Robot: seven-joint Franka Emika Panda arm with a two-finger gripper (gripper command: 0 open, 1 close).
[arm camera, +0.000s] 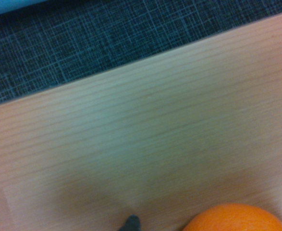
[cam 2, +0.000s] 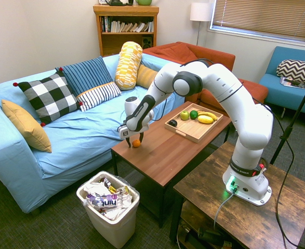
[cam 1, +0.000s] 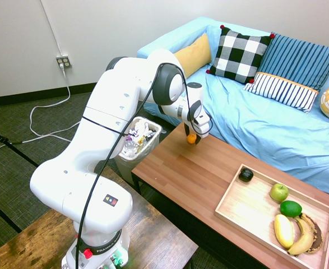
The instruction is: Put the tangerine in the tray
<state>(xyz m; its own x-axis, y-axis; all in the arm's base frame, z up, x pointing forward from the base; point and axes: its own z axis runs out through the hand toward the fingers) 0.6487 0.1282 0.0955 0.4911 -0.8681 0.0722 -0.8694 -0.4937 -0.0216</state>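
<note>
Tangerine [cam 2: 136,143] sits on the table [cam 2: 153,156] between the parted fingers of our open hand [cam 2: 135,143], so we judge only the approach done, with gripping, lifting, carrying and setting down in the tray [cam 2: 194,138] beyond left to us.

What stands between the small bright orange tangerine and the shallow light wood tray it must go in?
Only the low raised rim of the shallow light wood tray; otherwise nothing visible between it and the small orange tangerine.

Seven cushions [cam 1: 239,55], three sofas [cam 2: 64,129]
</note>
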